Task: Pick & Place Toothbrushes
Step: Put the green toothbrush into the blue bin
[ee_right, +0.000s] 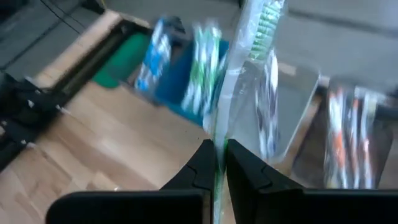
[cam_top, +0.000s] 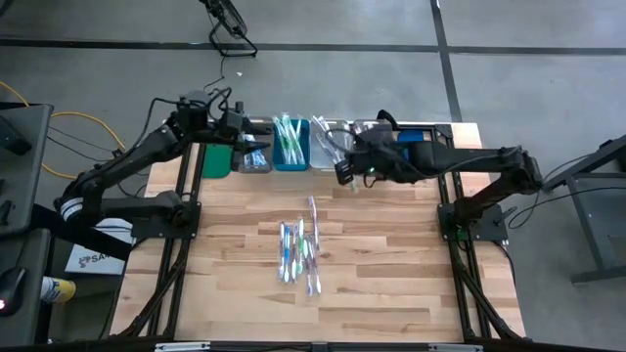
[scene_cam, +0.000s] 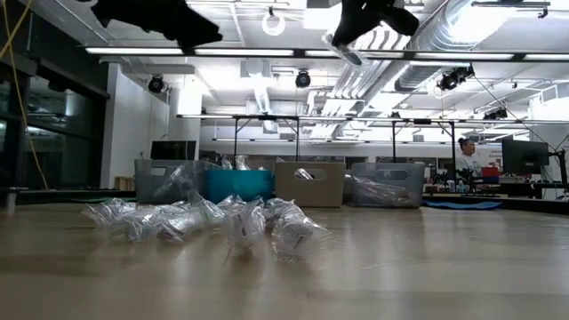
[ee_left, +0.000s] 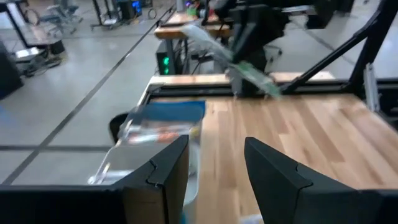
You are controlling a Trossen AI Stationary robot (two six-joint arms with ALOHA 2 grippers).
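— Where are the toothbrushes?
— Some lie in a pile (cam_top: 299, 256) mid-table (cam_top: 391, 293); more stand in the row of bins (cam_top: 290, 154) along the far edge.
— And the 2 arms?
— The right gripper (ee_right: 217, 163) is pinched on 1 green wrapped toothbrush (ee_right: 256, 37), up near the bins. The left gripper (ee_left: 214, 165) hangs over the bins, fingers apart, empty.
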